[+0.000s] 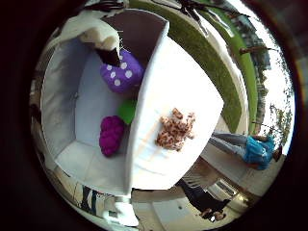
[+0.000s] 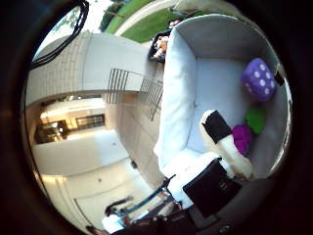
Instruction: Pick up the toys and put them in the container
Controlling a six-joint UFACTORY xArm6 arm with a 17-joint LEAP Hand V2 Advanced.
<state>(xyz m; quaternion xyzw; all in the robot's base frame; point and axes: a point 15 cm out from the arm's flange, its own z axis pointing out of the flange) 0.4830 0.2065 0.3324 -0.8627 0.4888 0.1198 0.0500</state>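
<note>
Thumb-side palm view: hand (image 2: 226, 147), fingers straight and empty, over white container (image 2: 176, 103) with purple dice (image 2: 258, 79); no legible writing

White desk (image 1: 192, 77) carries a white, open-topped container (image 1: 62, 96) and, just beside the container's wall, a brown spotted plush toy (image 1: 175, 129) lying flat on the bare surface. Desk edge borders green grass (image 1: 207, 57) beyond. Rest of desktop hidden by container.
</note>
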